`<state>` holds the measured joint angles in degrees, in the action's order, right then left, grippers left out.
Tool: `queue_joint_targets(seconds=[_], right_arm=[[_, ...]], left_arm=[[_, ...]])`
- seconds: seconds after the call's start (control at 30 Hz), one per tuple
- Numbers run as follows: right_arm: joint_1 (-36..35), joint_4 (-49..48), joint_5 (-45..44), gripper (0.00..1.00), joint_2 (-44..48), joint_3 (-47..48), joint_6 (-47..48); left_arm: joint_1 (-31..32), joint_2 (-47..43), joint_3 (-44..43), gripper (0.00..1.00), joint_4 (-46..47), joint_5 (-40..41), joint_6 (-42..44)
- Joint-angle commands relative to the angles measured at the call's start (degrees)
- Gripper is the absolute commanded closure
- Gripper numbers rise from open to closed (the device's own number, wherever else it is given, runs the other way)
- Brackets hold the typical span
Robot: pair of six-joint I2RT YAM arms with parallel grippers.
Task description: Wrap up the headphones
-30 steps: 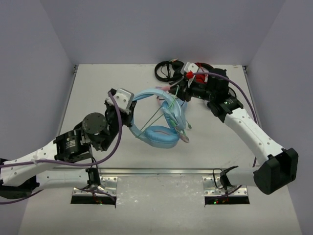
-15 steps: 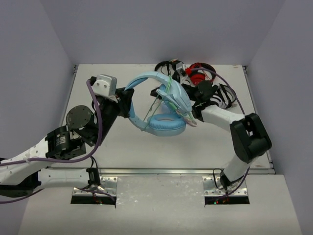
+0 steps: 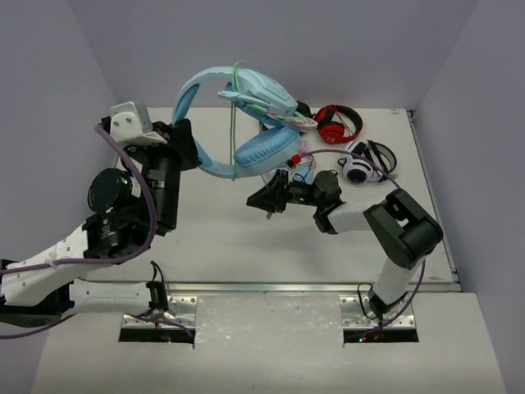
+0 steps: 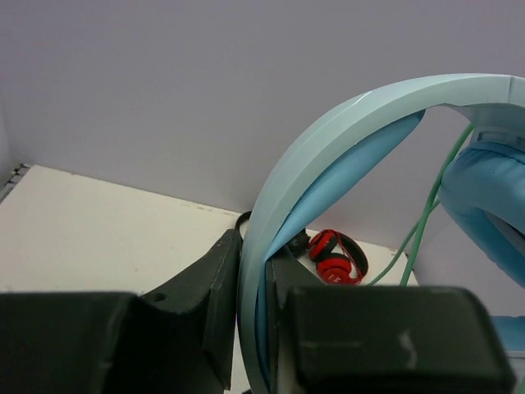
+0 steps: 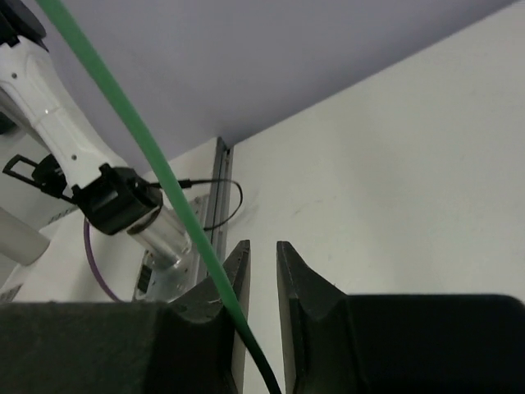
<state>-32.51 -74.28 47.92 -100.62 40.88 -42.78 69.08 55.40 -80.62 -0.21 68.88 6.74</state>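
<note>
While your left claw [image 3: 187, 146] is clamped shut on the blue headband, the headphones [image 3: 267, 146] hang in the air above the tabletop [image 3: 213, 238], over its far edge and left of the middle. In the left wrist view you can see both fingers [image 4: 209, 304] pressed against the band, one on each side. The two padded cups sit close together on the right end of the band, and the green cable [image 3: 234, 123] drops straight down past them.

Your right claw [image 3: 256, 199] lies low over the middle of the tabletop, pointing toward the left edge. Its jaws stand a narrow slot apart. In the right wrist view the cable [image 5: 148, 156] runs slantwise across one fingertip and down into that slot; you cannot tell whether it is pinched there.

A red pair [image 3: 336, 123] lies by the far edge toward the far right corner, and a white-and-black pair [image 3: 359, 168] lies nearer the right edge.
</note>
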Motion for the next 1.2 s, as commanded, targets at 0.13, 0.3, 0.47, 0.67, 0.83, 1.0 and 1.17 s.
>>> queue_joint_targets(seconds=[0.13, 0.3, 0.47, 0.67, 0.83, 1.0, 1.17], right_arm=[[-4.3, -13.5, -4.1, 0.98, 0.2, -8.6, 1.1], [-8.4, -7.9, -10.6, 0.99, 6.4, -15.3, 5.3], [-16.1, 24.1, -29.3, 0.99, 19.8, -13.4, 18.7], [-19.8, 43.9, -37.6, 0.99, 25.7, -5.7, 24.6], [-25.0, 53.1, -37.8, 0.99, 23.8, 2.0, 28.3], [-30.3, 63.2, -31.3, 0.99, 21.0, 10.0, 32.5], [-31.6, 67.9, -29.2, 0.99, 24.8, 12.4, 36.6]], left_arm=[[-4.5, 7.0, -11.5, 1.0, 10.0, 6.6, 1.5], [-18.9, 18.3, -25.6, 1.0, -19.8, -1.3, -15.7], [-34.9, 30.6, -37.1, 1.0, -40.8, -12.0, -30.8], [-47.0, 31.5, -30.1, 1.0, -40.4, -33.9, -41.7], [-51.8, 31.7, -26.4, 1.0, -38.6, -38.4, -46.7], [-54.0, 32.6, -19.0, 1.0, -36.9, -36.7, -48.7], [-54.0, 28.4, -5.8, 1.0, -30.6, -34.1, -47.1]])
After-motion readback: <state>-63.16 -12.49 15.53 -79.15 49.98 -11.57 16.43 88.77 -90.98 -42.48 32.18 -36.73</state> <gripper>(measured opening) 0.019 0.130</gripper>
